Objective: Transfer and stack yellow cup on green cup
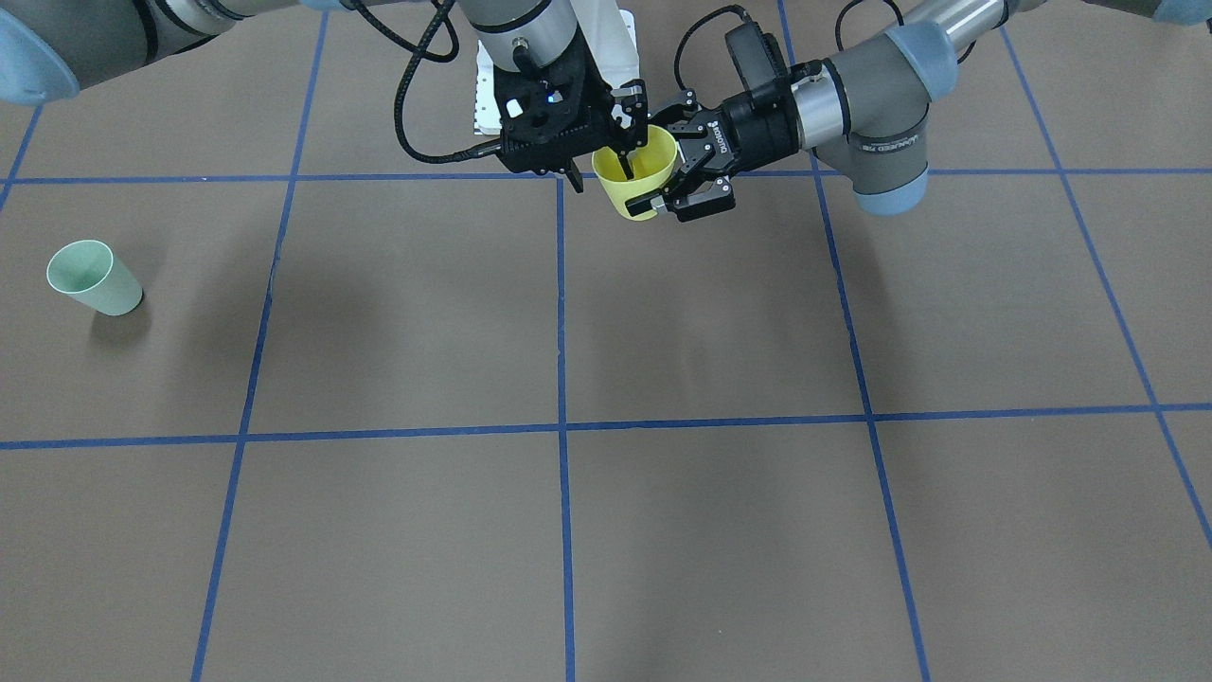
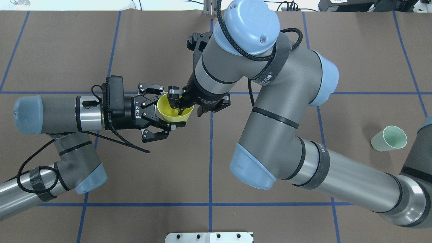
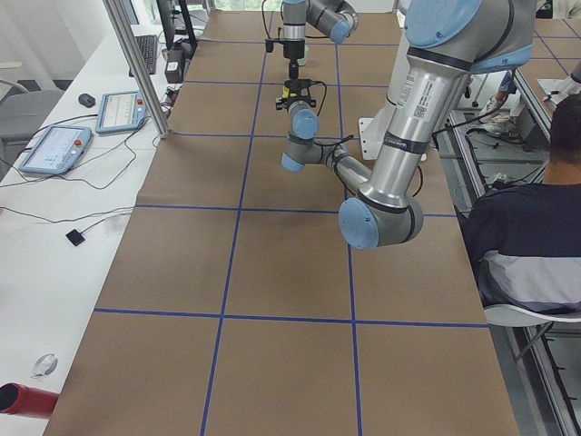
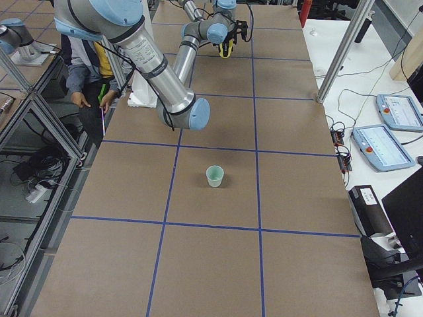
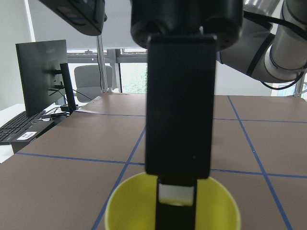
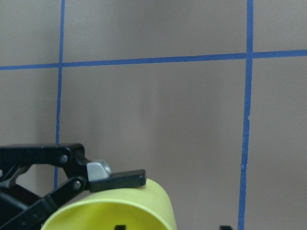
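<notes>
Front view: yellow cup [image 1: 617, 194] upright above the bench [image 1: 720, 322], clamped at its sides by left gripper [image 1: 660, 163] fingers; right gripper [image 1: 599, 175] fingers spread, straddling the rim, one inside. Empty green cup [image 1: 93, 277] standing far off on the robot's right. Overhead: part of the rim hidden under the right gripper. Side views: yellow cup too small to judge. Left wrist: lower cup cut off, finger blocking its mouth. Right wrist: the rim, part of the inside and the outer wall showing.

The yellow cup [image 1: 617, 197] is aloft, upright; the green cup [image 1: 95, 278] stands well apart.
</notes>
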Action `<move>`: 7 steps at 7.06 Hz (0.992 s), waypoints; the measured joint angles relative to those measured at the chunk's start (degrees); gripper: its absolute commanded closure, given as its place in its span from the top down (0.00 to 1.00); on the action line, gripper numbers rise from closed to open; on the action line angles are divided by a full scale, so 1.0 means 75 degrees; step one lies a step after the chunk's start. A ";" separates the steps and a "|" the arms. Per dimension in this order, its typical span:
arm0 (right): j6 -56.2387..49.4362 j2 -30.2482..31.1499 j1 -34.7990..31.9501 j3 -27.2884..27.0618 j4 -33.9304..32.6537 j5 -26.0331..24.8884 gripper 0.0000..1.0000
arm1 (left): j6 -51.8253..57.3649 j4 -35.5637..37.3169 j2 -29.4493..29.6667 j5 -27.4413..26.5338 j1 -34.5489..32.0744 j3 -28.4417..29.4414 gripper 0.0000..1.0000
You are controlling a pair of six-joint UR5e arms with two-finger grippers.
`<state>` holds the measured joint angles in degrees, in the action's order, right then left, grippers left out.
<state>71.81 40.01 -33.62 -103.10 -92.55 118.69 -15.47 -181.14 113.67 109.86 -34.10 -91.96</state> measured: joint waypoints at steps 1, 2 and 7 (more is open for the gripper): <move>-0.0021 -0.0002 0.0001 -0.0001 0.0000 -0.0006 0.00 | -0.0002 -0.0003 0.0001 0.0000 0.0000 0.0002 0.99; -0.0031 0.0003 -0.0001 -0.0005 -0.0002 -0.0004 0.00 | -0.0012 -0.0008 0.0002 0.0001 0.0000 0.0008 0.99; -0.0029 0.0457 -0.0227 -0.0296 -0.0089 0.0033 0.00 | -0.0030 0.0010 -0.0011 0.0000 0.0007 0.0106 1.00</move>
<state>71.60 43.44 -35.33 -105.32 -93.22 118.93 -15.69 -181.07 113.59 109.86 -34.05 -91.17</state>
